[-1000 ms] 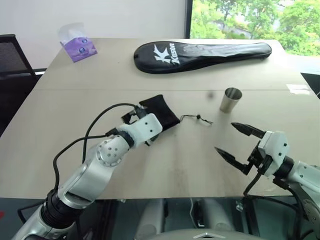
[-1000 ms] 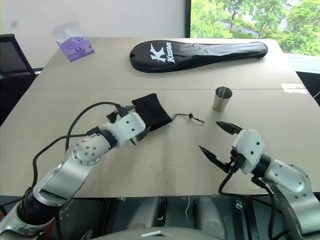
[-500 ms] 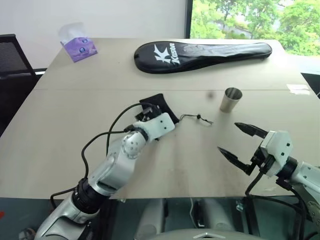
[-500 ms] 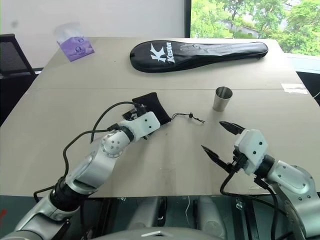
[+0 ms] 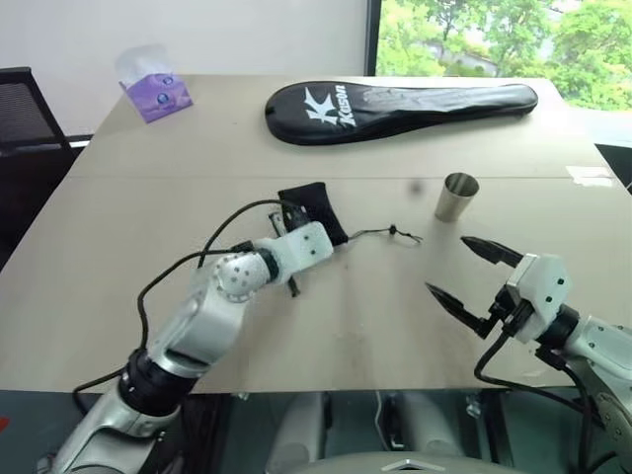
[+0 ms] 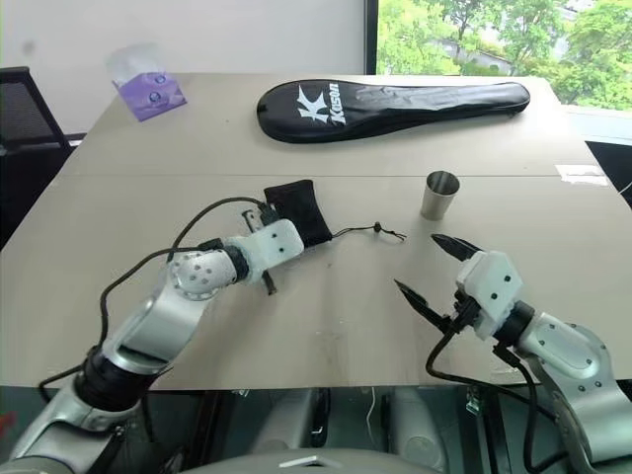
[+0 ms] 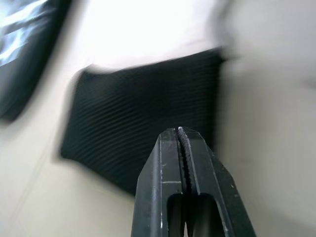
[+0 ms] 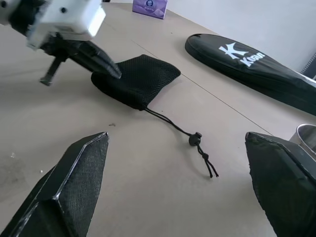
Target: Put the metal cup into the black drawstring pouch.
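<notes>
My left fingers [image 7: 180, 136] are pressed together at the pouch [image 6: 296, 209] edge, my right fingers [image 8: 276, 163] spread wide near the cup [image 6: 439, 195].

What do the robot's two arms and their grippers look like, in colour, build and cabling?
Both arms are silver-grey metal with rounded joint housings and black collars nearer the body. Each ends in a white boxy wrist block carrying two black, tapering, pointed fingers: the left gripper and the right gripper. The finger pads have a fine mesh-like texture. Loose black cables loop alongside each forearm. No lettering is visible on them.
</notes>
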You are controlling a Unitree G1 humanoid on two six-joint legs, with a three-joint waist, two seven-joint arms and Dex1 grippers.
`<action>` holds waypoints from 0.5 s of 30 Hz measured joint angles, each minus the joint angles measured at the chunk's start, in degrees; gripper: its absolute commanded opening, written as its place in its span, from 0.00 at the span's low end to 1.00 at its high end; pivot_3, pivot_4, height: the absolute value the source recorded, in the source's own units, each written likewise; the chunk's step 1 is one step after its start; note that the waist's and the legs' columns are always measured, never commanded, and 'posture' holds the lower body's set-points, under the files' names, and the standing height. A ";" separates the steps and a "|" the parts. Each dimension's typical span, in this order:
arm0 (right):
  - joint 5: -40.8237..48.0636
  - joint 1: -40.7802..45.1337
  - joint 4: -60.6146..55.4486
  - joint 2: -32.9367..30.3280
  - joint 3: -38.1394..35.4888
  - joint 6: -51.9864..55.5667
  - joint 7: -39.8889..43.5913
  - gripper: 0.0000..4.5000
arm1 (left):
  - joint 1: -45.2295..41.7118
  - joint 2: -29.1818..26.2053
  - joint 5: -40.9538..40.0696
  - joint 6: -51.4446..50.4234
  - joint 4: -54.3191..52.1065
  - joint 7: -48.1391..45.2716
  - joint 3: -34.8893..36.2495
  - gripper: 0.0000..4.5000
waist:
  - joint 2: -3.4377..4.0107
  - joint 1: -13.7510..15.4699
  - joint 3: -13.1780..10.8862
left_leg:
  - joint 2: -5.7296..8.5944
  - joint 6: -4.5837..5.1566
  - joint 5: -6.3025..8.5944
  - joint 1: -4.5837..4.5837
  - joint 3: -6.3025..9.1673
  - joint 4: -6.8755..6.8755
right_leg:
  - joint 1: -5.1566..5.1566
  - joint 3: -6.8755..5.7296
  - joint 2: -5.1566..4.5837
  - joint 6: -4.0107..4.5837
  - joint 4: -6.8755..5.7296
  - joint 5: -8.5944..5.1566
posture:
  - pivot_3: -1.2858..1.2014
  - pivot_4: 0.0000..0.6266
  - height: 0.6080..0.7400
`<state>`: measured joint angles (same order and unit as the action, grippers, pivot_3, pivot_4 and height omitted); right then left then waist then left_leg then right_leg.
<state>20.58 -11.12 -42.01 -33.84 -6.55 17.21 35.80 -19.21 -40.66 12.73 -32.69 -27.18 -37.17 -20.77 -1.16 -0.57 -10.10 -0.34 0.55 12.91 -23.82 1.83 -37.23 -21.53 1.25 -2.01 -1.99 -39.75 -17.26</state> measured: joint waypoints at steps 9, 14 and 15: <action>-1.00 -1.74 -0.04 0.49 -0.02 -0.49 -0.01 1.00 | 1.83 1.58 14.72 7.28 0.89 6.36 -3.50 0.60 | 0.00 0.16 0.00 | 0.05 0.02 0.00 0.00 0.00 -0.04 | 0.02 -0.02 0.21 -0.02 -0.02 0.00 | 0.52 0.24 1.00; -0.60 -2.12 -0.10 -0.23 -1.04 -0.24 0.42 1.00 | 1.80 4.53 22.27 7.07 1.97 6.90 -6.83 0.60 | 0.00 -0.07 0.00 | 0.03 0.01 0.00 0.01 0.02 -0.03 | 0.02 -0.02 0.24 -0.01 -0.06 0.00 | 0.52 0.24 1.00; -0.43 -2.23 -0.11 -0.41 -1.34 -0.20 0.57 1.00 | 1.96 4.87 23.22 6.94 2.15 6.88 -6.88 0.60 | 0.00 -0.12 0.00 | 0.03 0.01 0.00 0.01 0.02 -0.03 | 0.01 -0.02 0.24 -0.01 -0.06 0.00 | 0.52 0.24 1.00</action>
<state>20.16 -13.35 -42.12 -34.25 -7.89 17.02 36.37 -17.25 -35.79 35.95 -25.75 -25.04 -30.29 -27.65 -1.16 -0.69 -10.09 -0.32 0.56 12.91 -23.80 1.85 -37.26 -21.51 1.24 -1.77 -2.00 -39.81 -17.26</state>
